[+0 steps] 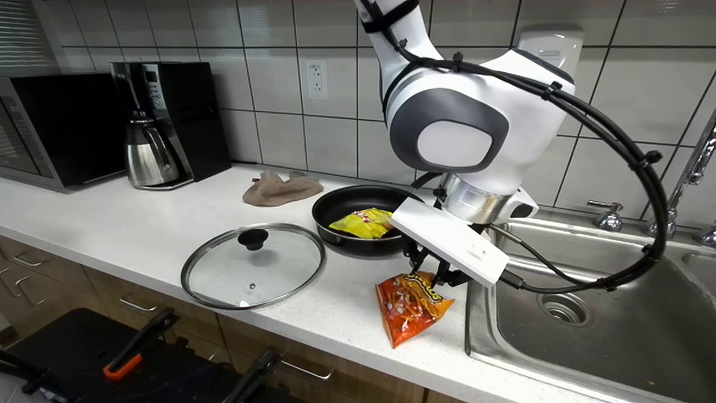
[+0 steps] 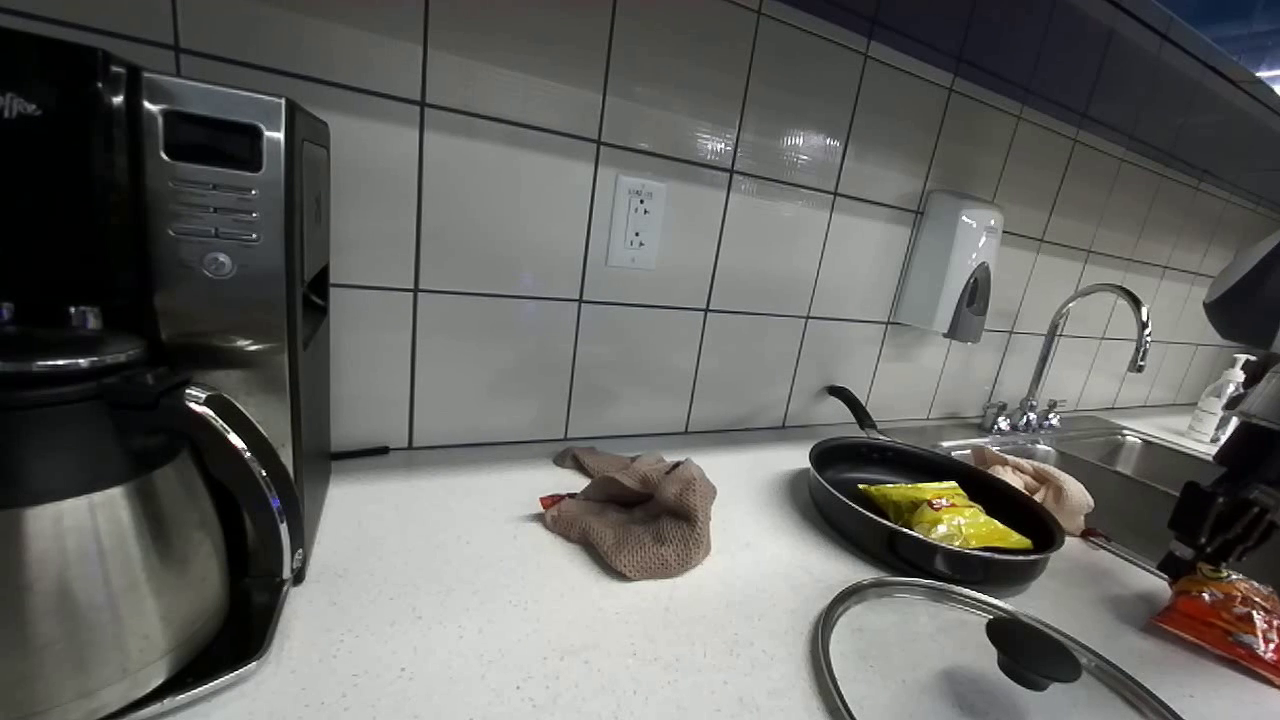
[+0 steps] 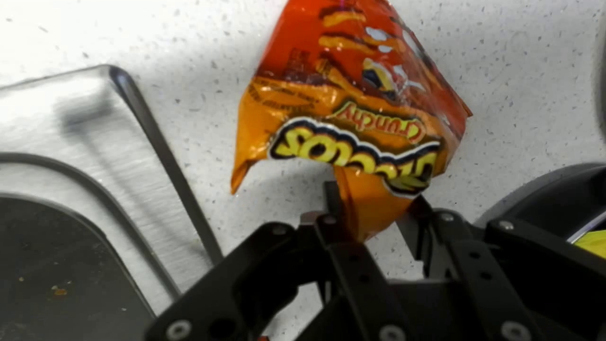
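An orange-red Cheetos Crunchy bag rests on the white counter beside the sink. My gripper points down at its upper end, and the orange top of the bag is bunched narrow between the two black fingers, with a pad against each side. In an exterior view the same bag lies slightly tilted below the gripper, its lower corner toward the counter's front edge. At the right border of an exterior view, the bag is partly cut off under the dark fingers.
A black pan holding a yellow snack bag stands just behind the gripper. The glass lid with a black knob lies near it. A brown cloth, a coffee maker and the steel sink surround the counter area.
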Controlling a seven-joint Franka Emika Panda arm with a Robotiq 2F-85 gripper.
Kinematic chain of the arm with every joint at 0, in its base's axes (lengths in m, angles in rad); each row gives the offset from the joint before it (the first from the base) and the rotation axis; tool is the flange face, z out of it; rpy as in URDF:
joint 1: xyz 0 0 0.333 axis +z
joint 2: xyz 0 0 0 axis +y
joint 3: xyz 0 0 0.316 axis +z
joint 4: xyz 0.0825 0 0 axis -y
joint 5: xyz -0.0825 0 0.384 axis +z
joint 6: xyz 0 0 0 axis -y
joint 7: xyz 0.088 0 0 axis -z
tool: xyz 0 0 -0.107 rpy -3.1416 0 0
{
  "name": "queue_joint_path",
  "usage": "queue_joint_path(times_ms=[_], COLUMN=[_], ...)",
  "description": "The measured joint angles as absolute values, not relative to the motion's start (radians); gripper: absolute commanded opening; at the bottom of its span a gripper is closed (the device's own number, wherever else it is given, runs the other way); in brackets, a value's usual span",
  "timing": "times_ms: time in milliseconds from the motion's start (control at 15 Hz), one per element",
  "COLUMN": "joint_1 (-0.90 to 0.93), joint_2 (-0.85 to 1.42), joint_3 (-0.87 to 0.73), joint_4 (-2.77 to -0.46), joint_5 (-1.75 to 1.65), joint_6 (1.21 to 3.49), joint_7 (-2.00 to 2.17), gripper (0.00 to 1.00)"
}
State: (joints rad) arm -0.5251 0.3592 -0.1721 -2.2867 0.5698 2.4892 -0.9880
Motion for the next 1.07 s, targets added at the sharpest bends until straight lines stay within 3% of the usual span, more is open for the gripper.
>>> queue_joint_path(times_ms=[133,1067], joint_1=[-0.525,-0.520], joint_2=[0.359,0.291], joint_3=[-0.172,-0.193], joint_4=[-2.287,-2.287], joint_5=[0.571,0.585], joint_6=[2.489,2.471], joint_7=[-0.988,-0.830], gripper=[0.00,0.00])
